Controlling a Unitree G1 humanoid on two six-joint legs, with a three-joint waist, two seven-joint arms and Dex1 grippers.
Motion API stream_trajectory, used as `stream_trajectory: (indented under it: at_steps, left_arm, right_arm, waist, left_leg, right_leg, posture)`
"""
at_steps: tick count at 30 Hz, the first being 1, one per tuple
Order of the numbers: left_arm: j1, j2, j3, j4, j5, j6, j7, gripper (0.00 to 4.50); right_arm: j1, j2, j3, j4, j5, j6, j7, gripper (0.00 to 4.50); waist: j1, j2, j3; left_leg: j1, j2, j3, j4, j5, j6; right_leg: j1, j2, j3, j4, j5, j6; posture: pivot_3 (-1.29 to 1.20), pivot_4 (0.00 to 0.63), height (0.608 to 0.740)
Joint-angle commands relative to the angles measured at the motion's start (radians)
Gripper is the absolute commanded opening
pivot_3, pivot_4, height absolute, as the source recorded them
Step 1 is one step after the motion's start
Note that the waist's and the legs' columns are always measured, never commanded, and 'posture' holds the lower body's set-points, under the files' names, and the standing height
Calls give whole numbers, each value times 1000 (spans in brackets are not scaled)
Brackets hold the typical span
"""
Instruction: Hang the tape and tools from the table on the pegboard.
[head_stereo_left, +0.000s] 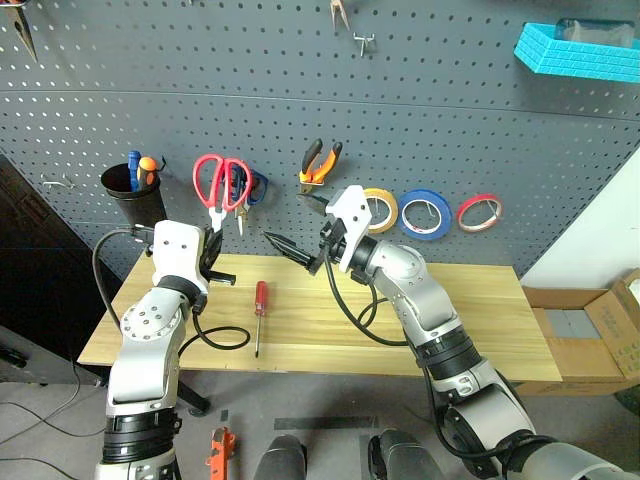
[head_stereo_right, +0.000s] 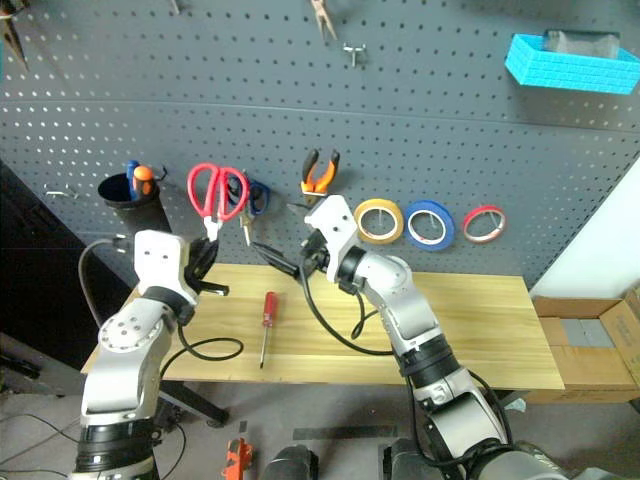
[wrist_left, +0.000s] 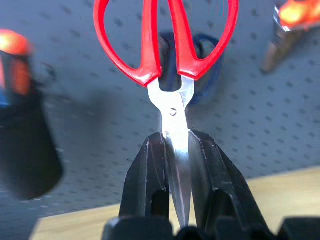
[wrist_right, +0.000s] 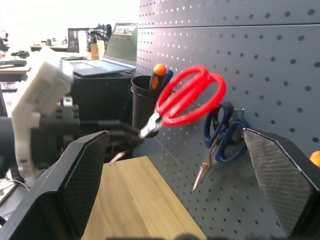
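Against the pegboard (head_stereo_left: 420, 110), above the desk (head_stereo_left: 470, 320), the left gripper (wrist_left: 176, 150) clamps the blades of the red scissors (head_stereo_left: 220, 183), handles up beside blue scissors (wrist_right: 226, 135). The right gripper (head_stereo_left: 295, 252) hangs wide apart. Pliers (head_stereo_left: 319, 162) and tape (head_stereo_left: 379, 210) hang; a screwdriver (head_stereo_left: 259, 312) lies on the desk.

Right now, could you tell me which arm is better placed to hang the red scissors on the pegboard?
Left. The left gripper is shut on the red scissors' blades, handles up at the pegboard. The right gripper is open and holds nothing.
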Motion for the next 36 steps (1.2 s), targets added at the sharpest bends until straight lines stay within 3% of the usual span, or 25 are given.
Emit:
stream_trajectory:
  at_steps: [1,10,15,21,26,29,36]
  left_arm:
    - [-43,9,-15,18,-4,-18,-4,262]
    - [-64,-15,-67,50,-4,71,5,262]
    - [-123,-5,-62,87,5,59,19,1899]
    - [-75,-10,-70,67,23,70,41,4015]
    - [54,-93,-59,50,17,111,118,4015]
    - [120,-158,-37,91,6,113,170,4015]
    - [15,-159,-34,314,12,15,189,4015]
  right_arm:
    - [-8,7,-8,-38,-4,6,-17,4500]
    - [-2,5,-5,-45,-11,37,-40,4500]
    - [-2,6,-1,-43,-13,40,-45,4500]
    - [10,2,2,-54,-16,47,-41,4500]
    - [35,-39,46,-102,-3,156,24,4500]
    - [51,-102,155,-111,-53,181,119,4500]
    - [39,-89,197,-47,-80,148,152,4500]
  waist:
    - [0,0,0]
    - [-1,1,1]
    - [-1,2,1]
    - [-9,4,3]
    - [-11,7,7]
    - [-12,9,15]
    - [-8,9,56]
  left_leg:
    - [0,0,0,0,0,0]
    - [1,0,0,1,0,0]
    - [1,0,-1,1,0,0]
    - [1,0,0,0,0,0]
    - [0,0,0,0,0,0]
    - [0,0,0,1,0,0]
    - [1,0,-2,2,2,4]
  right_leg:
    - [0,0,0,0,0,0]
    - [0,0,0,1,0,-1]
    - [0,0,0,1,0,-1]
    - [0,1,0,1,-1,-1]
    - [0,0,1,1,-1,-1]
    - [0,0,1,1,-3,-5]
    - [1,1,0,2,-4,-6]
  posture:
    - [119,69,740]
    - [111,89,740]
    - [110,96,740]
    - [97,107,740]
    - [82,137,740]
    - [81,162,740]
    - [81,228,740]
